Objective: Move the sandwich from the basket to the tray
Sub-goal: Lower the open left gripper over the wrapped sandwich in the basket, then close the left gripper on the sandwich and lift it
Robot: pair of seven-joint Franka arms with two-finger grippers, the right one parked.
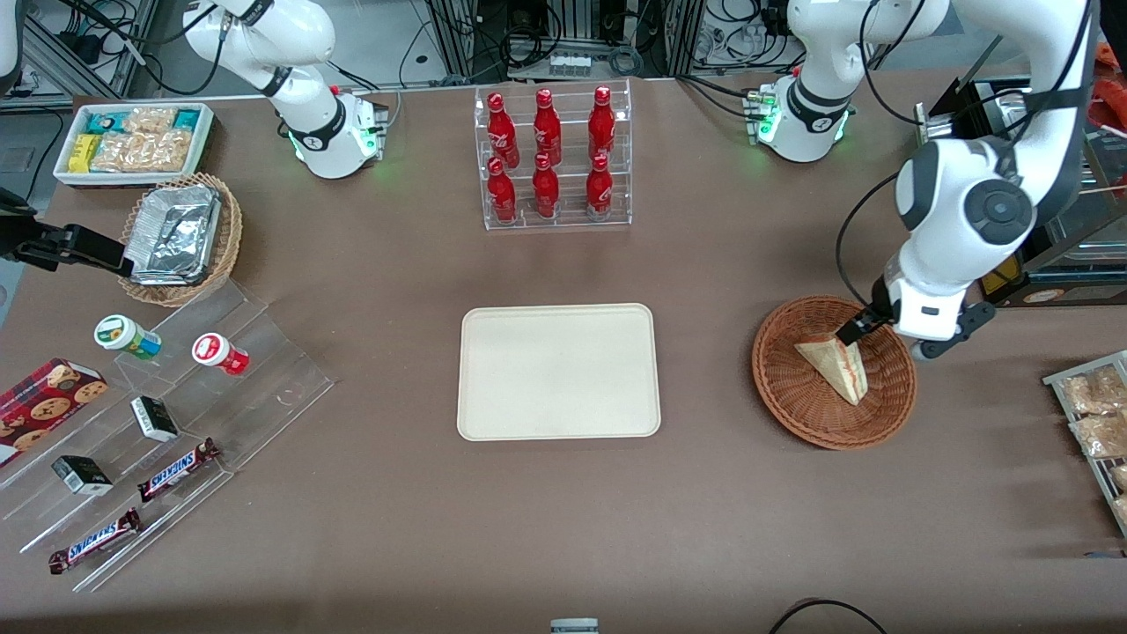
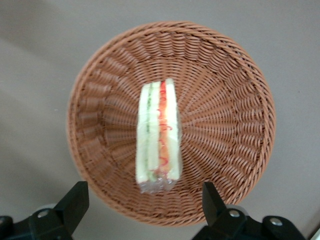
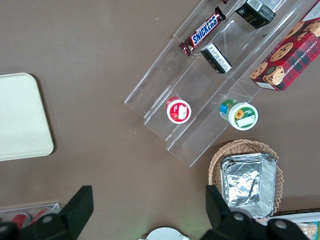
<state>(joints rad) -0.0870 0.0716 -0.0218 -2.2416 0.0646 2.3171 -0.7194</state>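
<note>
i see the left arm (image 1: 946, 220) clad in glossy white shells with dark grey bands at the joints. a round dark grey cap with a raised centre disc covers the elbow joint. a thin black cable (image 1: 843, 238) loops outside the shells down to the wrist. the base (image 1: 806, 123) is white, ringed in black with a small mark, and shows a green light beside a connector block. the gripper (image 1: 885, 339) has a white body above the basket (image 1: 792, 387). its black wedge-shaped fingers (image 2: 75, 200) stand wide apart. each sits on a black mount with a silver screw.
</note>
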